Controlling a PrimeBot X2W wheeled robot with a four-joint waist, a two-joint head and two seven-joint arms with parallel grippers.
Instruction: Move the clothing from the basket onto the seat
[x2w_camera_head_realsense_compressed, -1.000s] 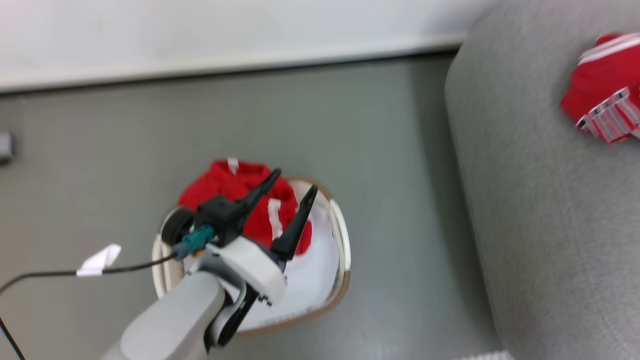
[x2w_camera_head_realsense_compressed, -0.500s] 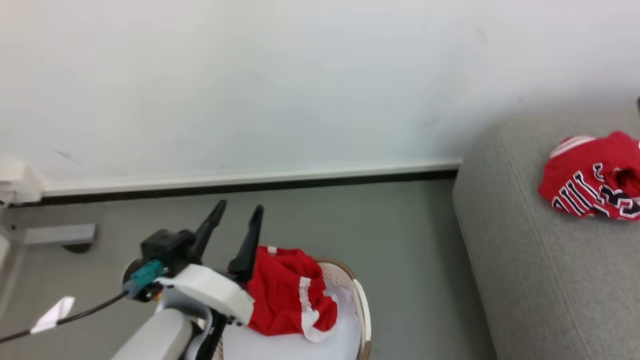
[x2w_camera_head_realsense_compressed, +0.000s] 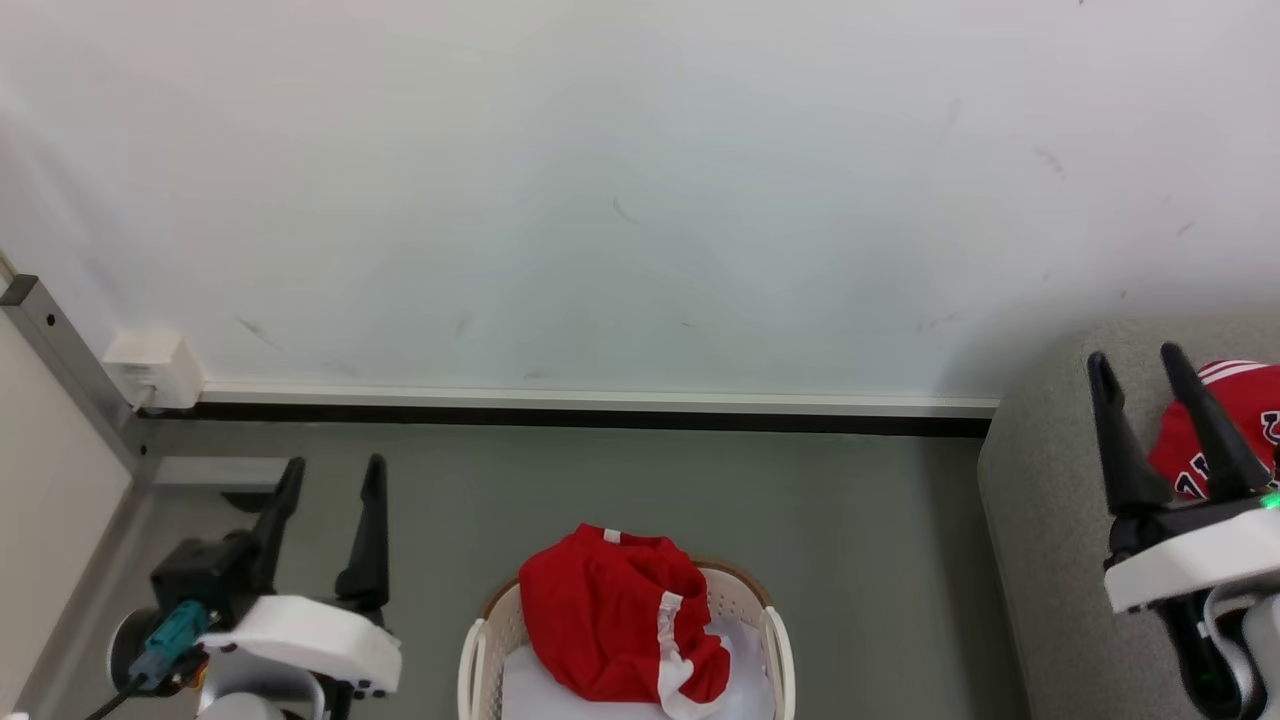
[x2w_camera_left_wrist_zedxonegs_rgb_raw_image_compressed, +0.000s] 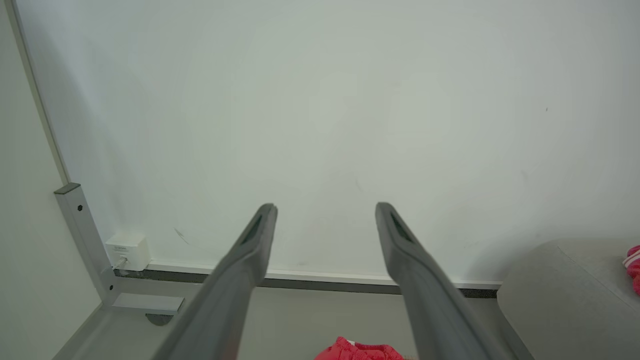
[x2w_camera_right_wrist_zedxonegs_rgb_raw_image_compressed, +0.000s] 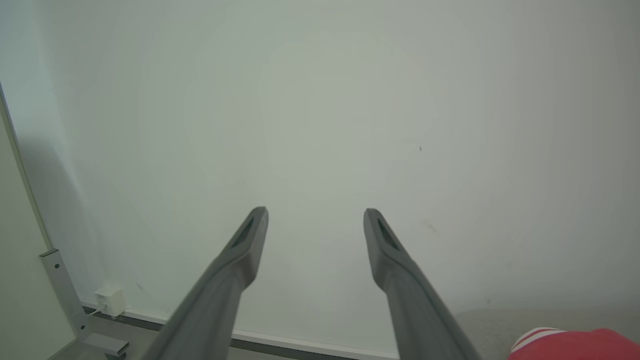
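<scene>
The white basket (x2w_camera_head_realsense_compressed: 775, 650) with a brown rim stands on the floor at the bottom middle of the head view. A crumpled red garment with a white stripe (x2w_camera_head_realsense_compressed: 610, 610) lies in it on a plain white cloth (x2w_camera_head_realsense_compressed: 530, 690); its top edge (x2w_camera_left_wrist_zedxonegs_rgb_raw_image_compressed: 360, 351) shows in the left wrist view. A second red jersey with dark lettering (x2w_camera_head_realsense_compressed: 1225, 420) lies on the grey seat (x2w_camera_head_realsense_compressed: 1040, 480), also seen as red cloth (x2w_camera_right_wrist_zedxonegs_rgb_raw_image_compressed: 575, 345). My left gripper (x2w_camera_head_realsense_compressed: 334, 463) is open and empty, left of the basket. My right gripper (x2w_camera_head_realsense_compressed: 1133, 354) is open and empty over the seat's edge.
A white wall with a pale baseboard (x2w_camera_head_realsense_compressed: 600, 400) runs behind the grey floor (x2w_camera_head_realsense_compressed: 850, 520). A grey metal post (x2w_camera_head_realsense_compressed: 60, 350) with a white socket box (x2w_camera_head_realsense_compressed: 150, 365) and a floor bracket (x2w_camera_head_realsense_compressed: 215, 470) stands at the far left.
The head view has tilted up to the wall. My left gripper, earlier over the basket, is now to its left, still open and empty. My right gripper has come into view.
</scene>
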